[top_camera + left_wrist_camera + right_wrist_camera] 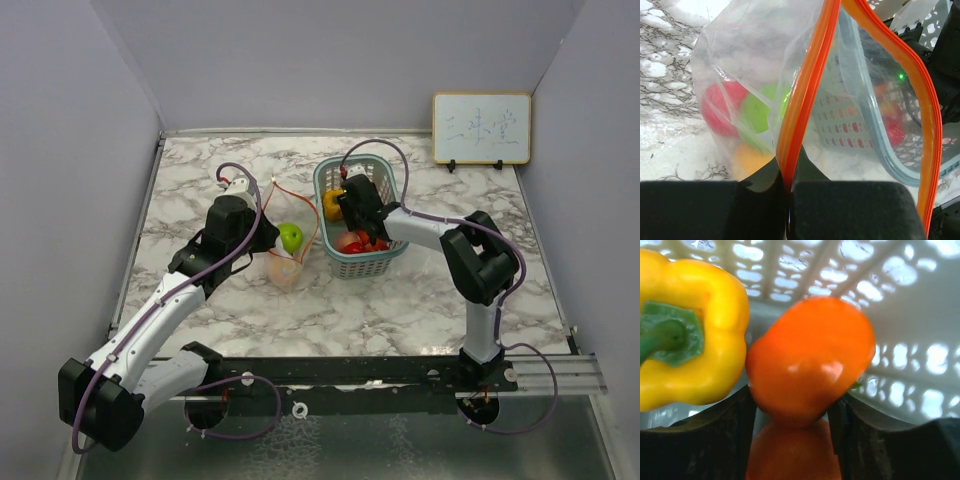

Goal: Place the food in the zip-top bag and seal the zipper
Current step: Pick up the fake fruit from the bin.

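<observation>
Task judged approx. halfway. Three pcs of food are seen inside the zip-top bag [740, 60], just ahead of the left tool [788, 186]: a red fruit [720, 107], a green fruit [762, 112] and a yellow-orange fruit [752, 160], the last lowest and nearest the tool. More is left in the teal basket [330, 180], which stands just beyond the bag from the left tool. The bag mouth is gaping, so sealing is not yet done.

Left tool: jaws together, clamped on one strip of the zipper [810, 85] at the bag's rim. The other strip is bowed away to the tool's right, so the mouth is held wide.

Right tool [792, 412]: lowered inside the basket, jaws set apart round an orange fruit [810, 355], w/ both fingers pressed to its sides; judged a grip. A yellow pepper [705, 340] w/ green stalk lies touching it, on that tool's left. Red pcs [355, 245] are seen beside that tool, toward the arm bases.

Materials: the bag is thin, clear, crinkly film, limp. The zipper is a stiffer red-orange double band. The food is hard, glossy plastic, rounded, prob. slippery under the pads. The basket is rigid perforated plastic. The tabletop [400, 310] is smooth, marble-patterned, white-grey.
</observation>
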### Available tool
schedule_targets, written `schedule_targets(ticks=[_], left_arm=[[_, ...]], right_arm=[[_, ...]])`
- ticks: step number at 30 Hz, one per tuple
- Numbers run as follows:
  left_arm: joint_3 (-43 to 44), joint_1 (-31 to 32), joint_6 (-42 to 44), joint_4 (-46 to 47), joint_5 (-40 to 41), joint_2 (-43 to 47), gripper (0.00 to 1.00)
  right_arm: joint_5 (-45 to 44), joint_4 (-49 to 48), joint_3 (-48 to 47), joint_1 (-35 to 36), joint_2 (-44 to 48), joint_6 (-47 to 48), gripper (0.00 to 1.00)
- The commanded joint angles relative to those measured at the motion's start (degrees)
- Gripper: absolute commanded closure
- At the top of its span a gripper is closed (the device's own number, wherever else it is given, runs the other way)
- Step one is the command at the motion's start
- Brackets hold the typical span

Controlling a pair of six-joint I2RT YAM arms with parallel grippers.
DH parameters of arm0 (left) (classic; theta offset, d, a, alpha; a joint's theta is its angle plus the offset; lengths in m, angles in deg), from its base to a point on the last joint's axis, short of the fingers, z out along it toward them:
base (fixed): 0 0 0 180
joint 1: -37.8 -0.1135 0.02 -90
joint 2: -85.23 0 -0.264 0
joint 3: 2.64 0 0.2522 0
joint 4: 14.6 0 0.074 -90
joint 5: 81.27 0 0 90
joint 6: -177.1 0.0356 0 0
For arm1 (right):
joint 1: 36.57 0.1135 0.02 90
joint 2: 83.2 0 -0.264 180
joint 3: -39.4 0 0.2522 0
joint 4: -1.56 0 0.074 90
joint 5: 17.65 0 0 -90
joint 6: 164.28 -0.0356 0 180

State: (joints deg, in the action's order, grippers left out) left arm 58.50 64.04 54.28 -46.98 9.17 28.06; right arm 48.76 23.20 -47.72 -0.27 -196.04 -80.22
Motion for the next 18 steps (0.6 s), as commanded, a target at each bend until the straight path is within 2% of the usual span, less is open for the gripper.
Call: schedule_targets(ticks=[1,3,6,13,18], left_arm=[[-0.51,-0.32,0.06,-0.10,-0.50,0.41,1.00],[-0.61,-0.39,-0.04,0.19,-0.66,0.12,1.00],[-0.70,-0.40,-0.05,0.41,-0.93,-0.18,1.00],[-0.89,-0.41,-0.31,0.68,-1.15,-0.24,1.00],[-1.39,-0.47,-0.53,1.03,-1.53,-0.31,1.00]], right_arm=[[-3.41,-3.66,2.59,0.09,4.32,-1.88,0.54],[-2.15,-4.25,3.63,0.05,7.76,-2.37,0.64],[0.96,-4.76,5.06,0.06,13.09,-2.88,0.71],[14.89,-6.85,8.32,0.09,27.08,-3.04,0.72],[30.50,-7.83,8.59,0.09,32.96,-2.86,0.73]])
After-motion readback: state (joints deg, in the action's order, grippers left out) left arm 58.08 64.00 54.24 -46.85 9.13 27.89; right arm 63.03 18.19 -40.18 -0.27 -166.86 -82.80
